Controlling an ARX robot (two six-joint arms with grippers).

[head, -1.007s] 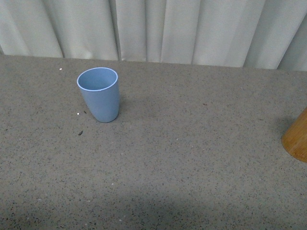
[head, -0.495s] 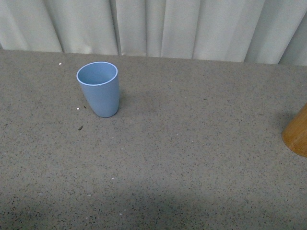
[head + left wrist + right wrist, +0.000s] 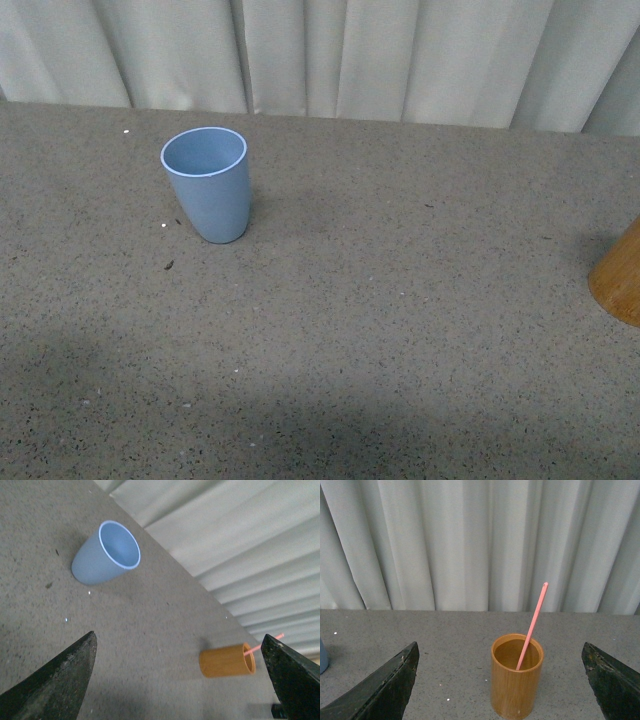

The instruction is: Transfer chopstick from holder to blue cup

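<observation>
Count on the desk (image 3: 400,350) right now: one blue cup (image 3: 206,185), one orange holder (image 3: 516,682). Only one chopstick (image 3: 532,625), pink, standing in that holder.

A slim pink chopstick (image 3: 531,626) leans in the upright orange-brown cylindrical holder (image 3: 516,690), well apart from the empty, upright light-blue cup (image 3: 207,185).

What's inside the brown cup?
One pink chopstick stands inside the holder, leaning, with its top poking out. The wall hides its lower end and the very bottom of the holder.
</observation>
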